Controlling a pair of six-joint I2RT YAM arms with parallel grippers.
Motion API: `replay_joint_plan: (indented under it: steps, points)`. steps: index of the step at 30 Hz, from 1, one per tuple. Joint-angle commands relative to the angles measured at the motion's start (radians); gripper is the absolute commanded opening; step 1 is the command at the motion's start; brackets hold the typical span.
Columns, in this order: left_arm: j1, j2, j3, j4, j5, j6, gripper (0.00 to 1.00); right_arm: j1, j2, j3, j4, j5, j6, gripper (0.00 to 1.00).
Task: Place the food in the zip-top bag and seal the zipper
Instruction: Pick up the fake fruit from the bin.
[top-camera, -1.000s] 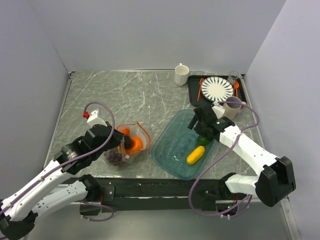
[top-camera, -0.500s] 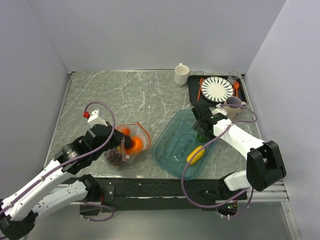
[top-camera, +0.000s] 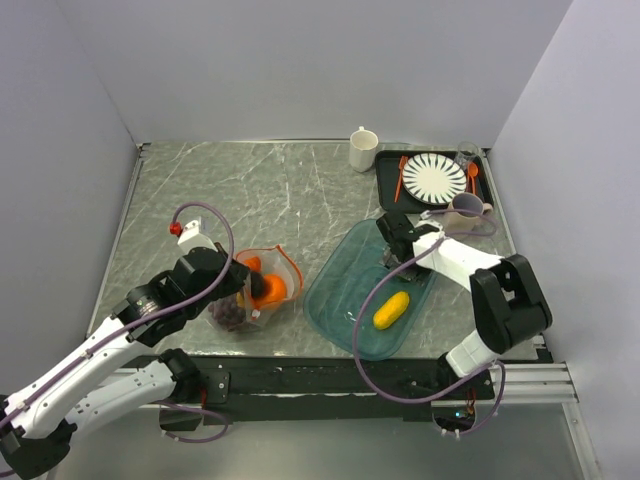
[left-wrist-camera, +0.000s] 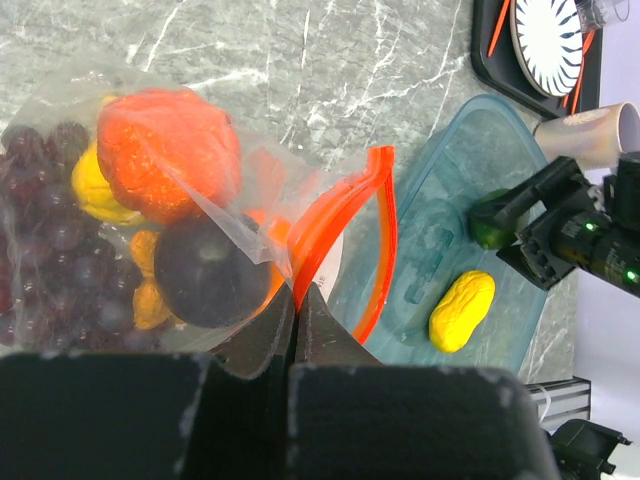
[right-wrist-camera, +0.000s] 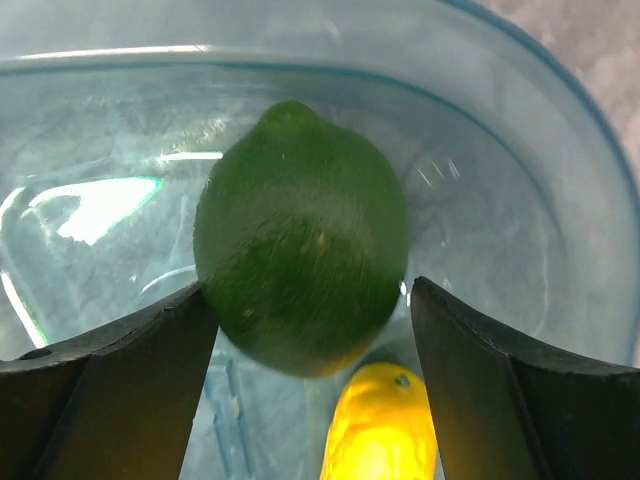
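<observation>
**Near left.** Left pincer (left-wrist-camera: 300, 312): closed, pinching the clear wall of the zip-top bag (left-wrist-camera: 150, 110) just beside the zipper (left-wrist-camera: 382, 230) and holding the mouth up and agape. The bag lies on the desk (top-camera: 280, 190). Food in it: orange round (left-wrist-camera: 165, 145), dark plum (left-wrist-camera: 208, 272), grape bunch (left-wrist-camera: 40, 215), yellow pieces (left-wrist-camera: 95, 188).

**Near right.** Teal tray (top-camera: 335, 300), on the desk right of the bag. It holds the yellow fruit (top-camera: 391, 310) at its near end and the green fruit (right-wrist-camera: 300, 235) further back.

**Middle right.** Right pincer (right-wrist-camera: 310, 330): jaws spread wide, one at each flank of the green fruit. The tips sit short of its widest part, and no firm hold shows.

**Far right.** Lilac mug (top-camera: 465, 212), striped plate (top-camera: 434, 179), white mug (top-camera: 363, 149).

**Hazards, as judged.**
- The green fruit is round and smooth. Closing on it with the tips this shallow could squirt it away across the tray.
- The bag is held by one lip only, so a fruit landing on the slack side could fold the mouth shut or tip out what is inside.
- Two fruits remain outside, so the zipper cannot be sealed yet.
</observation>
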Motion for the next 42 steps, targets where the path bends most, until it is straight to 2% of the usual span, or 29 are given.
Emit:
replay_joint_plan:
  steps: [1,11,14,22,23,28,30,36,42]
  points:
    - [0.004,-0.007,0.025,0.025,-0.004,0.004,0.01,-0.015,0.051,0.073,0.047,0.007,-0.108,0.83]
    - [0.004,0.002,0.033,0.021,-0.006,0.007,0.01,-0.015,0.151,0.191,0.102,-0.016,-0.336,0.83]
    - [0.004,-0.001,0.030,0.024,-0.007,0.006,0.01,-0.015,0.145,0.197,0.126,-0.046,-0.387,0.79]
    - [0.004,0.007,0.028,0.021,-0.009,0.001,0.01,-0.015,0.148,0.191,0.143,-0.146,-0.428,0.57]
    - [0.004,0.002,0.027,0.022,-0.007,0.003,0.01,-0.015,0.140,0.183,0.149,-0.161,-0.433,0.51]
    - [0.004,-0.002,0.024,0.027,-0.007,0.003,0.01,-0.015,0.039,0.127,0.191,-0.273,-0.425,0.31]
    - [0.004,-0.001,0.021,0.028,-0.003,0.001,0.01,-0.012,-0.030,0.101,0.205,-0.351,-0.422,0.27]
    - [0.004,0.005,0.013,0.044,0.003,0.001,0.01,0.044,-0.208,0.054,0.243,-0.547,-0.395,0.25]
    - [0.004,0.022,0.018,0.053,0.010,0.004,0.01,0.190,-0.323,0.097,0.248,-0.594,-0.349,0.25]
